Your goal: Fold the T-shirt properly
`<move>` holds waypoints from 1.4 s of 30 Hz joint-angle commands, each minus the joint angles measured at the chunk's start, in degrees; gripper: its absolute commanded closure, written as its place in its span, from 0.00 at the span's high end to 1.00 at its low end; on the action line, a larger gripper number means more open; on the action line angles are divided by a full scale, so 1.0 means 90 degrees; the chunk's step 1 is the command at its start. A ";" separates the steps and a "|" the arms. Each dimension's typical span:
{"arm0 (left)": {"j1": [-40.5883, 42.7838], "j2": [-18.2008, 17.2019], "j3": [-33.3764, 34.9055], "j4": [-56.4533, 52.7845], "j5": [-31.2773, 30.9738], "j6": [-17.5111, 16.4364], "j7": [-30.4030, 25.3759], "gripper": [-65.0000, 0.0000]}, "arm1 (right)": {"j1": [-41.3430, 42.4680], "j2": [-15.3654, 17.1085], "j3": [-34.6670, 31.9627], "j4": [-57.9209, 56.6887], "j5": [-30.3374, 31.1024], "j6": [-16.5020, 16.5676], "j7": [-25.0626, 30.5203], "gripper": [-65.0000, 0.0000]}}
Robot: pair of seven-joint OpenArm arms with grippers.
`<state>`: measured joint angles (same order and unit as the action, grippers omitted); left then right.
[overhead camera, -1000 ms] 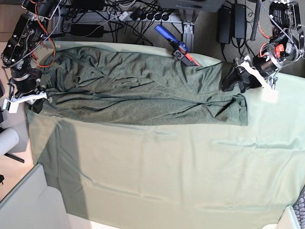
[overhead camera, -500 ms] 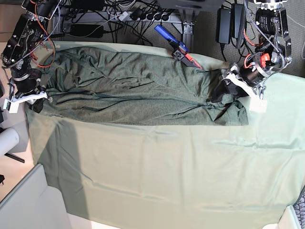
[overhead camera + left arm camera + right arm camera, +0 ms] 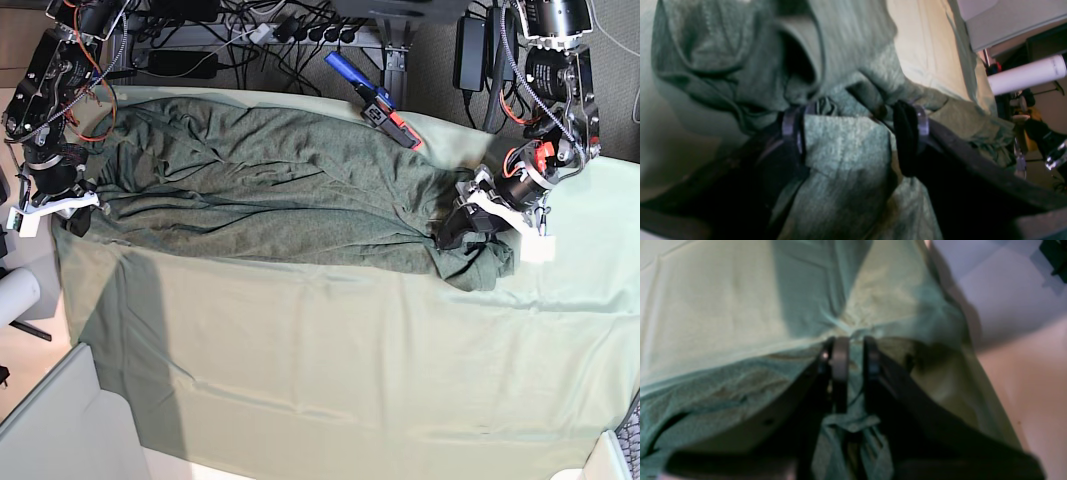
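The dark olive T-shirt (image 3: 280, 190) lies stretched along the back of the pale green table cloth (image 3: 350, 360). Its right end is bunched up at my left gripper (image 3: 462, 225). In the left wrist view that gripper (image 3: 851, 133) is open wide, with rumpled T-shirt fabric (image 3: 846, 150) lying between the fingers. My right gripper (image 3: 72, 212) sits at the shirt's left end near the table's left edge. In the right wrist view the right gripper (image 3: 851, 343) is shut on a fold of the T-shirt (image 3: 706, 396), and the cloth puckers just past its tips.
A blue and red tool (image 3: 370, 95) lies at the table's back edge. Cables and power strips (image 3: 300, 30) run behind it. A white roll (image 3: 15, 295) and a grey panel (image 3: 50, 420) stand off the left side.
My left gripper has moved left and toward the front, pushing the shirt's right end into a bunch. The right arm has stayed put.
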<state>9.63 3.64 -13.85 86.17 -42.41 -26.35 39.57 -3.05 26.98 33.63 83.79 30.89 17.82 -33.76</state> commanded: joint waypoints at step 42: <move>-0.0425 -0.0481 0.0007 0.0024 0.0782 -0.0357 0.0109 0.20 | 0.0391 0.0155 -0.0882 0.0857 0.1416 0.0784 0.0034 0.32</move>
<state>6.20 -0.40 -13.67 85.58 -34.81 -28.80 41.52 -0.32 27.29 25.17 90.48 43.03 23.94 -34.72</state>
